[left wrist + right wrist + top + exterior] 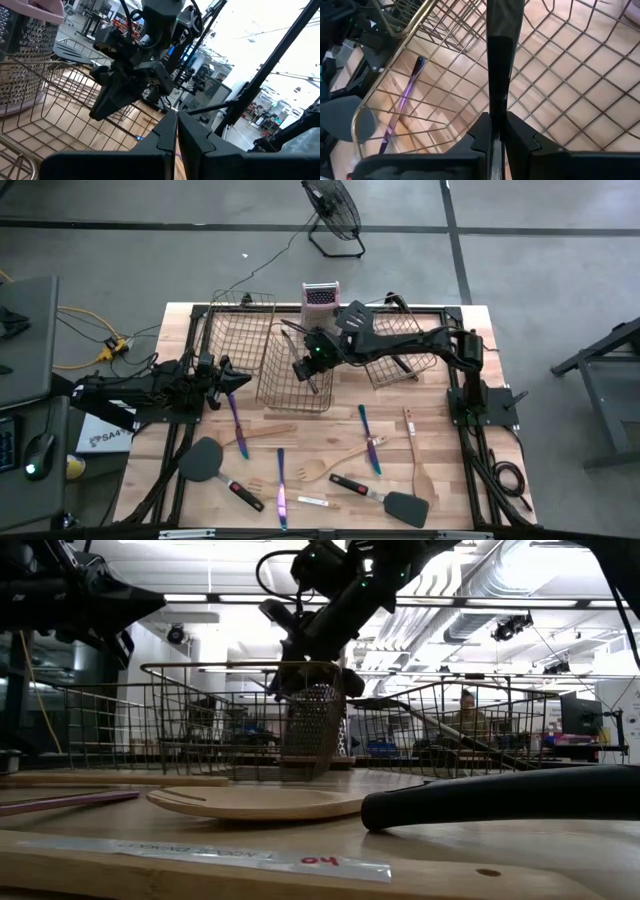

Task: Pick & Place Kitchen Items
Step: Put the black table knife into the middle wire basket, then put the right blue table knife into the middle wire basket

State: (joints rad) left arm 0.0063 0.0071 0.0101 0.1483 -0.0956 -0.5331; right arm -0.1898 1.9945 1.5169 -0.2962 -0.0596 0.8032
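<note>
My right gripper (306,366) reaches over the middle wire basket (280,385) and is shut on a long dark utensil (501,60), which also shows in the high view (291,340). My left gripper (232,379) hovers shut and empty at the table's left, its fingers (167,131) together. On the near half of the table lie purple cutlery (237,423), a wooden spoon (268,434), two black spatulas (203,460) (388,500), a wooden fork (326,468), blue cutlery (370,438) and another wooden spoon (416,462). My right gripper pinches the dark utensil near its middle between its two fingers. The utensil lies crosswise to the fingers, sticking out on both sides of them, over the basket's mesh floor (555,85). Whether its far end touches the basket, I cannot tell.
Two more wire baskets stand at the far left (238,328) and far right (398,352). A metal box grater (320,297) stands upright at the far edge. A purple piece (282,488) and a labelled wooden stick (318,502) lie near the front edge.
</note>
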